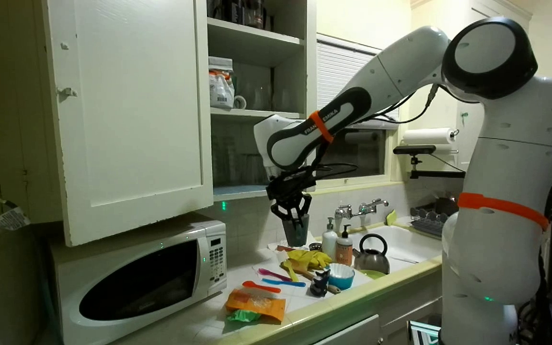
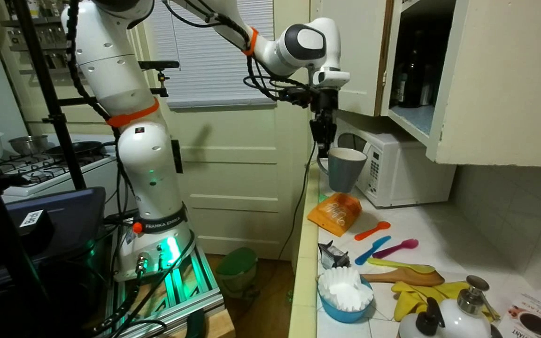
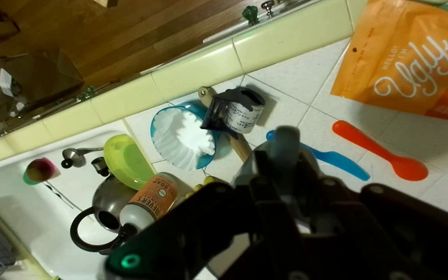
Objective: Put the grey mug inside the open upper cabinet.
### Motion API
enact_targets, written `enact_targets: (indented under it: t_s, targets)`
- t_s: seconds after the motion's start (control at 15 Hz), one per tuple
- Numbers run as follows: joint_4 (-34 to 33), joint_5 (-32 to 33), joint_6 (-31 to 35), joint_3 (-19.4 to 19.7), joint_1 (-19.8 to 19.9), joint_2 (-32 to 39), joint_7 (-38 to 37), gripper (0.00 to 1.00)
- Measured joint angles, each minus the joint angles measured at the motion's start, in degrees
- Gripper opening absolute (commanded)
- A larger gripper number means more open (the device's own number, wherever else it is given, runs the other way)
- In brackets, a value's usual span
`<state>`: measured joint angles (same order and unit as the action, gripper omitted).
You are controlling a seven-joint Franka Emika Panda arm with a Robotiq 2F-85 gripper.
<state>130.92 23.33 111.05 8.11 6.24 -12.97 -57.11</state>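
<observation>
The grey mug (image 1: 296, 233) hangs upright, slightly tilted, above the counter, and also shows in an exterior view (image 2: 345, 172) with its light inside. My gripper (image 1: 297, 221) points down and is shut on the mug's handle; it also shows in an exterior view (image 2: 323, 151). In the wrist view the dark fingers (image 3: 282, 167) close around the handle (image 3: 286, 142), with the mug body mostly hidden beneath. The open upper cabinet (image 1: 310, 62) has its panelled door (image 1: 137, 110) swung wide. The mug is lower than the cabinet's bottom shelf (image 1: 240, 190). The cabinet also shows in an exterior view (image 2: 500, 89).
A white microwave (image 1: 146, 278) stands below the cabinet door. On the counter lie an orange pouch (image 2: 337, 213), several coloured utensils, a teal bowl (image 2: 345, 312) with paper liners, soap bottles (image 1: 343, 247) and a kettle (image 1: 373, 258). The cabinet shelves hold glasses and a bag (image 1: 221, 86).
</observation>
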Motion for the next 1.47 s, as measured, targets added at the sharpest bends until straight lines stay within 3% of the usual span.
enact_targets:
  t_s: [0.07, 0.13, 0.67, 0.87, 1.47]
  targets:
    - [0.01, 0.00, 0.03, -0.17, 0.20, 0.37, -0.01, 0.19]
    - [0.01, 0.00, 0.12, -0.23, 0.34, 0.99, -0.03, 0.05]
    - [-2.64, 0.62, 0.57, -4.31, 0.54, 0.45, 1.78, 0.05]
    - [-4.73, 0.63, 0.58, -5.77, 0.44, -2.02, 6.04, 0.05]
    - [-13.56, -1.97, 3.47, -5.28, 1.41, -2.80, 20.26, 0.05]
